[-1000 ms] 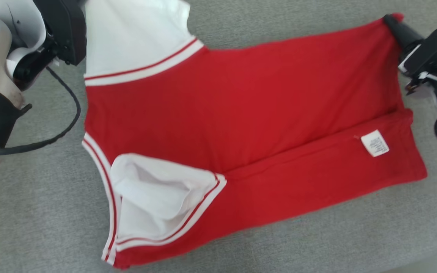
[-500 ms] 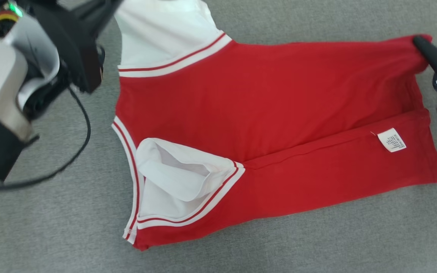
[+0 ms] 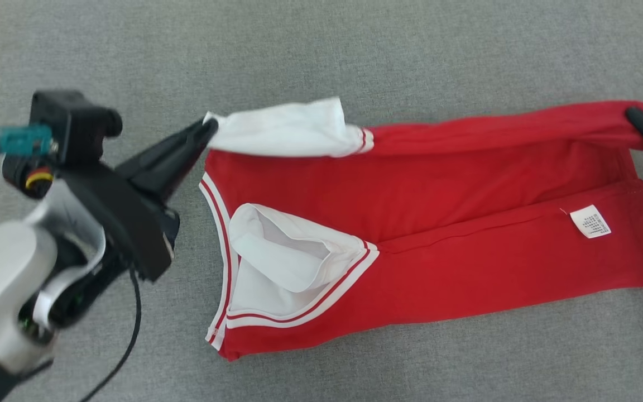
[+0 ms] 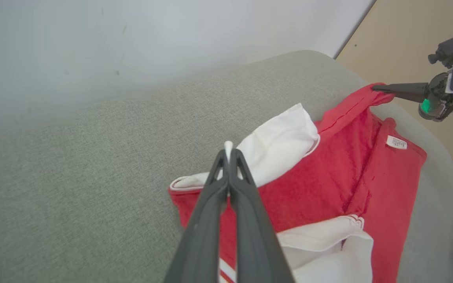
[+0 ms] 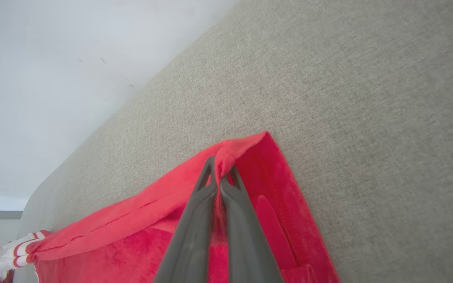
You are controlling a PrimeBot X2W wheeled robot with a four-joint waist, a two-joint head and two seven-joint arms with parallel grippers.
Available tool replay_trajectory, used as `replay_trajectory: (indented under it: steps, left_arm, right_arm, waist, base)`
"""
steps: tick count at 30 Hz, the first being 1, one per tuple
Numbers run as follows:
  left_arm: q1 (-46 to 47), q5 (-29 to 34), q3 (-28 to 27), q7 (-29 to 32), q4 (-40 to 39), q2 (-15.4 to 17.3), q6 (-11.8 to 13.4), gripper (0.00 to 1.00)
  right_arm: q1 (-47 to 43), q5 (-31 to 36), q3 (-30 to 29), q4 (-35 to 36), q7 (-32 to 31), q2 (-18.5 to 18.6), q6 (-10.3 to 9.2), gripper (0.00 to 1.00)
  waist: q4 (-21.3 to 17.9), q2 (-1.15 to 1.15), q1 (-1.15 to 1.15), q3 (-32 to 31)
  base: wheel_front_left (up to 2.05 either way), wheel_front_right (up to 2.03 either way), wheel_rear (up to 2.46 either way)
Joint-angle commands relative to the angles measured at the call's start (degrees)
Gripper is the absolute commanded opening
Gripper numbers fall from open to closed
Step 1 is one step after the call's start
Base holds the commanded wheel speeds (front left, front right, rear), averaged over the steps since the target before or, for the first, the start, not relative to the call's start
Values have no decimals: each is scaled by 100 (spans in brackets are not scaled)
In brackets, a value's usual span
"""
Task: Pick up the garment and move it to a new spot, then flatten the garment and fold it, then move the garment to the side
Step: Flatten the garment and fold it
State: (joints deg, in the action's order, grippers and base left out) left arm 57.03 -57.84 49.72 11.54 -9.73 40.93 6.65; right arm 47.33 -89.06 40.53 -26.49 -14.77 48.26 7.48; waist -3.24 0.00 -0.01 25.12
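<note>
I see one white care label sewn on the red garment; its grey print is too small for me to read.

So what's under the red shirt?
The grey cushion shows all around the red shirt, so it lies on that. The left gripper and right gripper pinch its far edge. Anything beneath the flat cloth is covered.

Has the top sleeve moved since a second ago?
Yes. The left pincer has drawn the top sleeve nearer the lower sleeve.
</note>
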Motion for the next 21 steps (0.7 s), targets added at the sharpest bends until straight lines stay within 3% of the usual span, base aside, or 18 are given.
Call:
replay_trajectory:
  steps: [1,14,21]
  left_arm:
    - [-289,-96,-53,11,-385,188,196,0]
    - [-1349,-269,-132,-156,-1896,754,1090,0]
    - [-1999,-369,0,-449,-2180,790,1329,0]
  right_arm:
    - [-195,-78,-27,145,34,135,2,0]
    - [-1296,-403,-195,984,321,751,2,0]
    - [-1757,-496,-204,1216,475,836,2,0]
  waist:
    - [25,0,1,-34]
    - [93,0,1,-149]
    - [65,0,1,-179]
  base:
    - [0,0,0]
    - [0,0,0]
    - [0,0,0]
